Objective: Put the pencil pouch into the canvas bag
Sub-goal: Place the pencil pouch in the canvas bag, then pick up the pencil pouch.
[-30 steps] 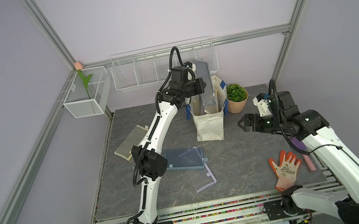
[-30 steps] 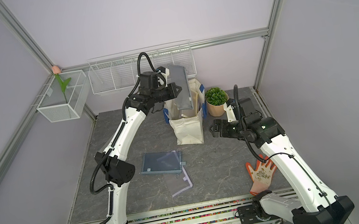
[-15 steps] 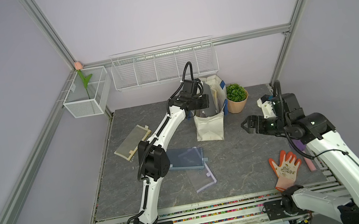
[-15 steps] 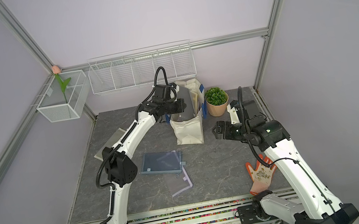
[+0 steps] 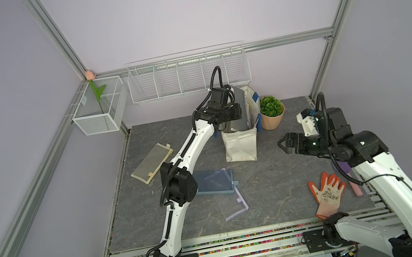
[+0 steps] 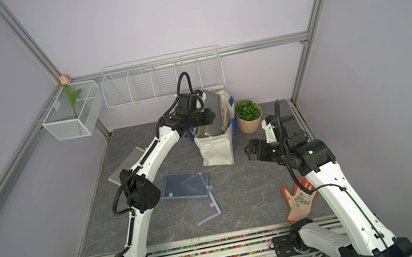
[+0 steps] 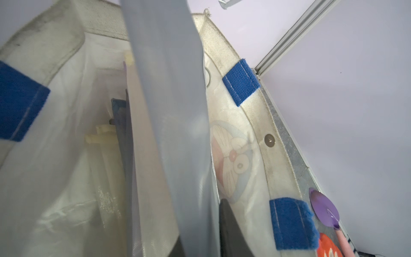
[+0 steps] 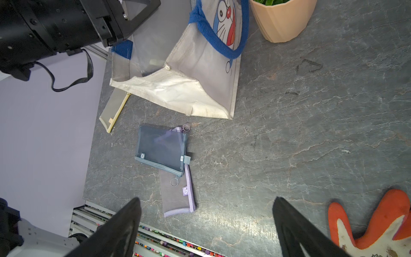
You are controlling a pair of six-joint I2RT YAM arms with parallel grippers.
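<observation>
The canvas bag (image 5: 241, 147) (image 6: 217, 151) stands open at the back of the table, off-white with blue handles. A grey pencil pouch (image 5: 241, 105) (image 6: 213, 110) stands on end inside it, its upper part sticking out above the rim. My left gripper (image 5: 236, 112) (image 6: 209, 117) is at the bag's mouth. In the left wrist view the pencil pouch (image 7: 166, 111) runs down between my left gripper (image 7: 200, 222) fingers, one dark finger on each side of it, and the bag's wall (image 7: 55, 155) surrounds it. My right gripper (image 5: 282, 145) (image 8: 206, 199) hangs open and holds nothing, right of the bag (image 8: 178, 89).
A blue mesh pouch (image 5: 212, 181) overlaps a purple-edged pouch (image 5: 234, 204) in front of the bag. A beige pouch (image 5: 152, 163) lies to the left. A potted plant (image 5: 272, 116) stands right beside the bag. An orange glove (image 5: 326, 193) lies front right.
My left gripper came down with the pencil pouch, lowering it from above the bag into the bag's mouth. My right gripper drew back slightly to the right.
</observation>
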